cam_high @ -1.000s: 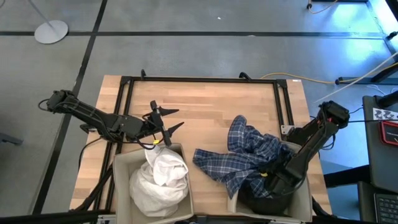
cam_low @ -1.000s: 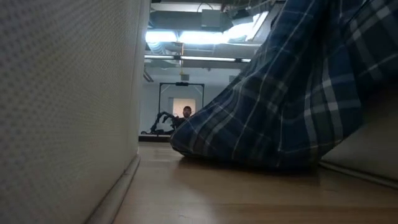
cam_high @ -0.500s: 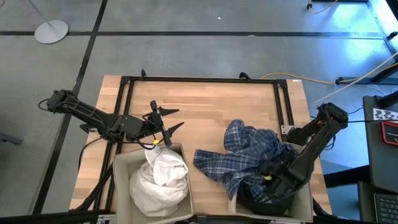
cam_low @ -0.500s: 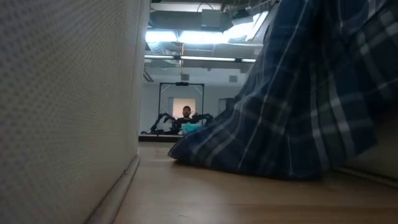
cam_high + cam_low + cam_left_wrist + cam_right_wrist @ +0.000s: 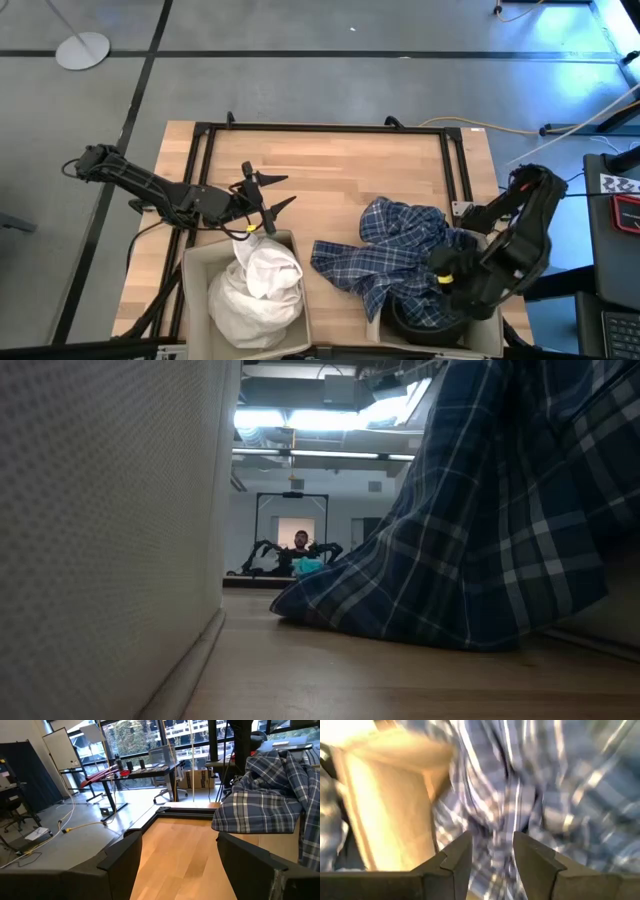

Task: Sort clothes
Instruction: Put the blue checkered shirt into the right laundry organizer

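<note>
From above, the right arm folds back on itself at the table's near right corner, its elbow raised and its gripper [image 5: 447,280] hanging over the right box [image 5: 497,322]. In the right wrist view its two dark fingers [image 5: 454,859] stand apart with a gap between them; the blurred plaid cloth lies just beyond the tips and nothing sits between them, so the gripper is released.

The plaid shirt [image 5: 395,255] is draped over the inner wall of that box. Part of it rests on the dark clothes [image 5: 420,318] inside the box, whose colours cannot be told apart, and the rest spills onto the table [image 5: 340,170]. Its long axis runs across the table, from the box toward the left box, with a flat tail of cloth pointing left. In the low view the shirt [image 5: 480,530] hangs down to the wood beside the beige wall of the left box [image 5: 100,530].

The left box [image 5: 195,265] sits at the near left and holds the white garment [image 5: 255,290], bunched into a rounded heap.

Just behind that box's far rim the left arm stretches from the table's left edge toward the middle, high and nearly level. The left gripper [image 5: 270,195] has its fingers spread wide, holding nothing, pointing toward the shirt.
</note>
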`<state>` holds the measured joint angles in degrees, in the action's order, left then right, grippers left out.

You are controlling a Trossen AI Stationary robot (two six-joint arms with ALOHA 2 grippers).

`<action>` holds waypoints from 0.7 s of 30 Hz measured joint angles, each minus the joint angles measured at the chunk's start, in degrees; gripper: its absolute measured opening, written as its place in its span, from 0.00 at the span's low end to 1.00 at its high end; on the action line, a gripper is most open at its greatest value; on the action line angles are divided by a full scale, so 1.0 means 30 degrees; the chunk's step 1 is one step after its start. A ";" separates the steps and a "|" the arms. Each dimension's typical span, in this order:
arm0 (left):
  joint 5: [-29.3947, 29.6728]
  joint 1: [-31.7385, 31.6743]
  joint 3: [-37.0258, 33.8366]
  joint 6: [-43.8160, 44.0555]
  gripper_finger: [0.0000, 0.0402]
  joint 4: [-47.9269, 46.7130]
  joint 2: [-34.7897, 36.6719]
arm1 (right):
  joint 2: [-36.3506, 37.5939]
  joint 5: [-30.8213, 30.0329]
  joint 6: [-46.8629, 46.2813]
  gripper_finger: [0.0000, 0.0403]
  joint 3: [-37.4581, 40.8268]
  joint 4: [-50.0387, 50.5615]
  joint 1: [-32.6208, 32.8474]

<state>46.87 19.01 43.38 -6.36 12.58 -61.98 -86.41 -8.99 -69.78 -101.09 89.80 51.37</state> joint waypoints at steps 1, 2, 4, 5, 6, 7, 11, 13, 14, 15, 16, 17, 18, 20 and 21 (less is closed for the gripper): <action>-0.0002 0.0004 0.0000 0.0001 0.63 0.0000 0.0000 | 0.0000 -0.0745 0.0462 0.37 -0.0422 -0.0040 0.0000; -0.0003 0.0001 0.0000 -0.0001 0.63 0.0000 0.0000 | 0.0007 -0.1590 0.0940 0.37 -0.0783 -0.0163 -0.0004; -0.0007 -0.0003 0.0000 0.0003 0.63 0.0000 0.0000 | 0.0007 -0.3816 0.2301 0.37 -0.1303 -0.0517 -0.0007; 0.0000 -0.0003 0.0000 0.0003 0.63 0.0000 0.0000 | 0.0007 -0.5087 0.3172 0.37 -0.1468 -0.0838 -0.0007; 0.0000 -0.0003 0.0000 0.0022 0.63 0.0000 0.0000 | 0.0007 -0.6329 0.4006 0.37 -0.1550 -0.1243 -0.0007; -0.0005 0.0004 0.0000 0.0032 0.63 0.0005 0.0000 | 0.0007 -0.7540 0.4861 0.37 -0.1561 -0.1653 -0.0012; -0.0003 0.0000 0.0000 0.0039 0.63 0.0007 0.0000 | 0.0000 -1.1425 0.9141 0.37 -0.1055 -0.3762 -0.0584; 0.0000 0.0004 0.0000 0.0039 0.63 0.0007 0.0000 | -0.0015 -1.1977 1.0741 0.37 -0.0616 -0.4606 -0.1218; 0.0000 0.0004 0.0000 0.0039 0.63 0.0007 0.0000 | -0.0029 -1.1994 1.1357 0.37 -0.0388 -0.4909 -0.1608; 0.0000 0.0004 0.0000 0.0039 0.63 0.0007 0.0000 | -0.0029 -1.1838 1.1856 0.37 -0.0093 -0.5253 -0.2047; -0.0001 -0.0002 0.0000 0.0039 0.63 0.0007 0.0000 | -0.0029 -1.1483 1.2284 0.37 0.0255 -0.5690 -0.2548; -0.0006 -0.0003 0.0000 0.0039 0.63 0.0013 0.0000 | -0.0029 -1.0956 1.2715 0.37 0.0609 -0.6081 -0.3084; -0.0002 0.0002 0.0000 0.0037 0.63 0.0007 0.0000 | -0.0036 -1.0218 1.3159 0.37 0.0952 -0.6410 -0.3599; -0.0004 0.0000 0.0000 0.0018 0.63 0.0007 0.0000 | -0.0058 -0.8484 1.4018 0.37 0.1614 -0.7038 -0.4610; -0.0004 0.0000 0.0000 0.0018 0.63 0.0012 0.0000 | -0.0058 -0.7569 1.4484 0.37 0.1983 -0.7477 -0.5125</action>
<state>46.86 19.01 43.38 -6.31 12.61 -61.98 -86.59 -31.70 -26.33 -95.14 67.37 36.00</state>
